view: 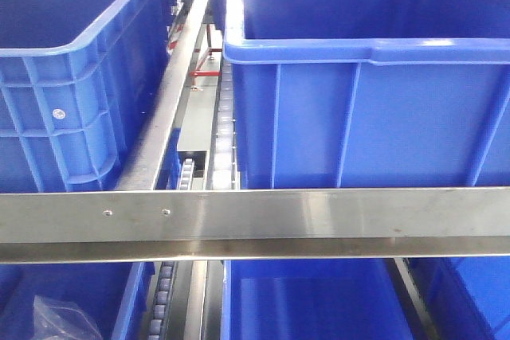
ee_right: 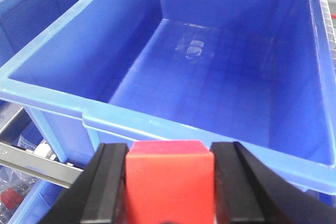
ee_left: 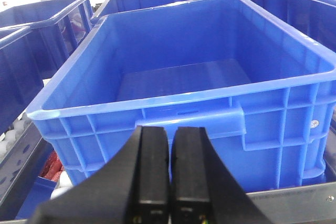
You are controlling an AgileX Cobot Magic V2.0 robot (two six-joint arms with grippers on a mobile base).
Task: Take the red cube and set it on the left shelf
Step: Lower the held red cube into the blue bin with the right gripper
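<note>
Between our right fingers (ee_right: 107, 187) sits the red cube (ee_right: 169, 174). Our right gripper (ee_right: 170, 195) is closed tight on it, one black finger touching each side. We see the cube at 6 o'clock in the right wrist view, low and close to the camera. Past it, toward 12 o'clock, is a big bin (ee_right: 79, 109), blue all over, with a shiny floor. The cube shows in front of the near rim, not down inside the bin. At 8 o'clock a short rail (ee_right: 26, 158) of gray metal runs under the bin.

Our left gripper (ee_left: 169, 177) is at 6 o'clock in the left wrist view. Its two black fingers (ee_left: 152, 171) are pressed together, with only a thin dark line between them, and they hold nothing. Behind them stands another blue box, the deep bin (ee_left: 131, 103).

From the front view we see a long rail (view: 255, 216) of shiny metal going across from 9 to 3 o'clock. Above it two blue bins stand side by side: the ribbed bin (view: 80, 93) at 10 o'clock and the wide bin (view: 374, 125) at 2 o'clock. A row of small rollers (view: 225, 121) runs between them. Under the rail, at 7 o'clock, a crinkly clear bag (view: 60, 314) lies in a lower bin (view: 119, 292).
</note>
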